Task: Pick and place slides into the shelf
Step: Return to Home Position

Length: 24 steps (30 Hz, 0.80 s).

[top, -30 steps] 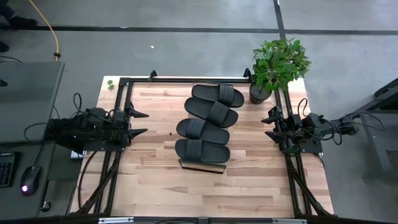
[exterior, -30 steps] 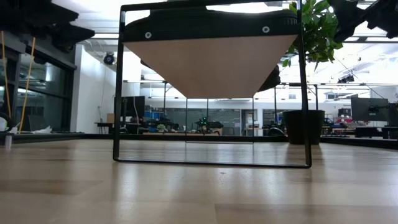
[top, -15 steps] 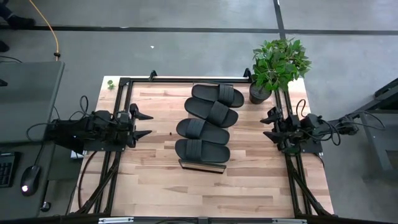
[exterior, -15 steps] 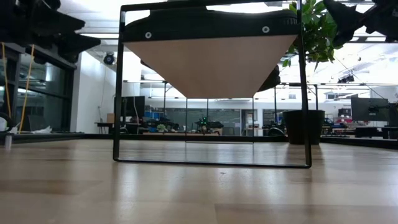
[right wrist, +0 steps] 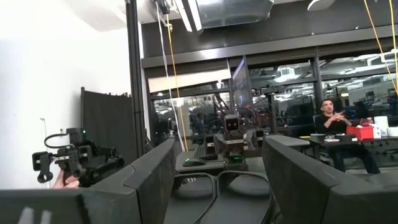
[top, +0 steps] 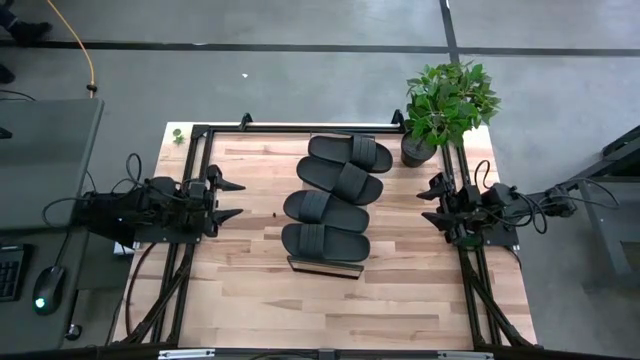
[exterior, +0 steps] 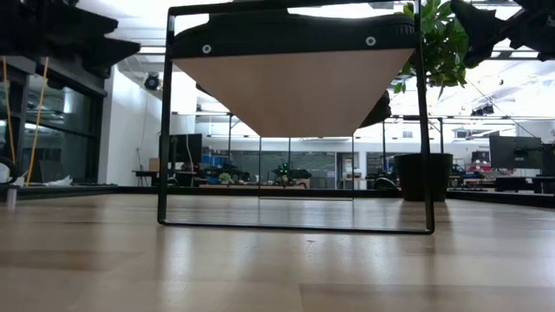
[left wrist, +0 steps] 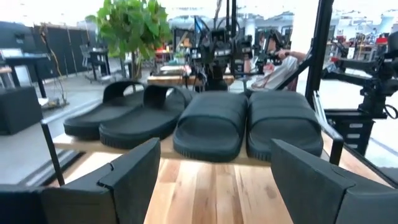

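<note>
The light-wood table carries the shelf at its middle, running from near to far. In the low view the shelf's board is held above the tabletop on thin dark legs. Four black slides lie on the shelf in a close row, each crosswise to it, the two far ones set slightly right of the two near ones. A potted plant stands on the table's far right corner.
</note>
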Available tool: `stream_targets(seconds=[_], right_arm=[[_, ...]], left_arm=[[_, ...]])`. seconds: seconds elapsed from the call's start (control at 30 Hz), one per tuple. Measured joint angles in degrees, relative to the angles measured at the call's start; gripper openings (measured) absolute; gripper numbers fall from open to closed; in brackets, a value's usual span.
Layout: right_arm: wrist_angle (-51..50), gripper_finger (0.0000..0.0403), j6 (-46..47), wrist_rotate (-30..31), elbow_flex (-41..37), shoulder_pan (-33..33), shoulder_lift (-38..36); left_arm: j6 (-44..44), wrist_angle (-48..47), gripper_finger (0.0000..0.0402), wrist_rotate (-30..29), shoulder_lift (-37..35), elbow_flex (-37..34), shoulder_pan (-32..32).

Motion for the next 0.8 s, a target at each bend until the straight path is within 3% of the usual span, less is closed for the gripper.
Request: stream_targets(seconds=[0.13,0.3,0.47,0.8], right_arm=[[0.0,0.0231,0.0,0.0,0.0,0.0,0.0],[-0.1,0.0231,0.0,0.0,0.0,0.0,0.0],[-0.2,0.0231,1.1,0.2,0.0,0.0,0.0],[-0.5,0.0231,0.8,0.2,0.0,0.0,0.0]], left_arm=[[1.2,2.2,0.0287,0.2,0.0,-0.2,0.0],[1.5,8.4,0.0287,0.1,0.1,-5.6,0.0],[4.9,16.1,0.0287,-3.5,0.0,-5.1,0.0],[1.0,13.9,0.0287,0.4,0.0,-9.1,0.0]])
